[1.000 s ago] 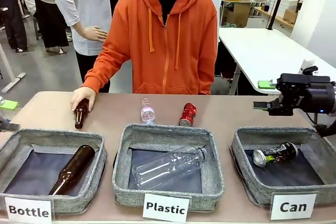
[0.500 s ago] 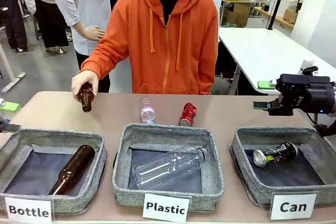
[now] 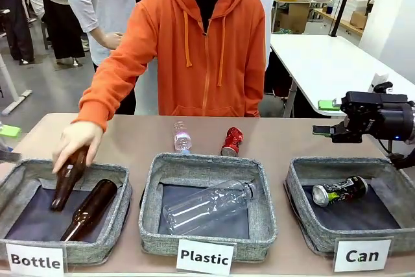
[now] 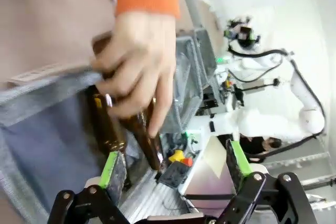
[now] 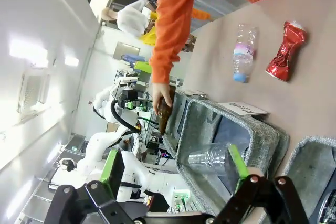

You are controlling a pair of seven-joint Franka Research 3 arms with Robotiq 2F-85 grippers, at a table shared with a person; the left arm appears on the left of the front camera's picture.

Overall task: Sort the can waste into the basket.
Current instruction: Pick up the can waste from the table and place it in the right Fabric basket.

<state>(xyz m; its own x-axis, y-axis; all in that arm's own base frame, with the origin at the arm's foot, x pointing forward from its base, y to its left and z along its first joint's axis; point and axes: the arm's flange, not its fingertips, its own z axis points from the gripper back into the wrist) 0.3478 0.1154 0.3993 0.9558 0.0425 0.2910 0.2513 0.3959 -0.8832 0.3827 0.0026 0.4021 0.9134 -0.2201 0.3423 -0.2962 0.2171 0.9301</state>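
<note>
On the long brown table three square grey cloth baskets sit in a row. A person in an orange hoodie leans over from the far side. Their hand holds a brown glass bottle tipped down into the basket marked "Bottle". The shallow grey basket with the dark inside and the white "Can" label is at the robot's right end of the row. The right gripper hangs in the air just behind that basket. Its two green-padded fingers are wide apart with nothing between them. The left gripper is wide open and empty too, close to the person's hand and bottle. The small squashed black can with a silver top and green and white print lies on its side inside the "Can" basket. The small shiny red squashed can lies on the bare table behind the middle basket, near a small clear plastic bottle.
</note>
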